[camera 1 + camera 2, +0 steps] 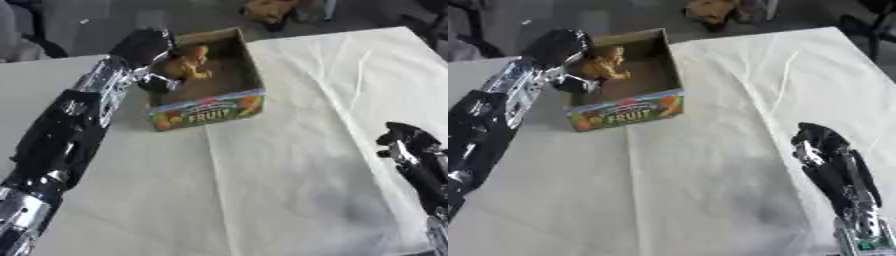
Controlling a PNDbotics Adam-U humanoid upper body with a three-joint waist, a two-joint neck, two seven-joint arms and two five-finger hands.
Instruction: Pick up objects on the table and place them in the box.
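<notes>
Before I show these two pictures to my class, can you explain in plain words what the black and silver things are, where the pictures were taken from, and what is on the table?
Both pictures come from one stereo camera in a humanoid robot's head, looking down: the left eye and the right eye, at the same moment. The black and silver shapes are its arms. The left hand reaches over a cardboard fruit box and holds a yellow-orange toy above the box's inside. The right hand rests idle at the lower right. The box stands on a table under a white cloth.
</notes>
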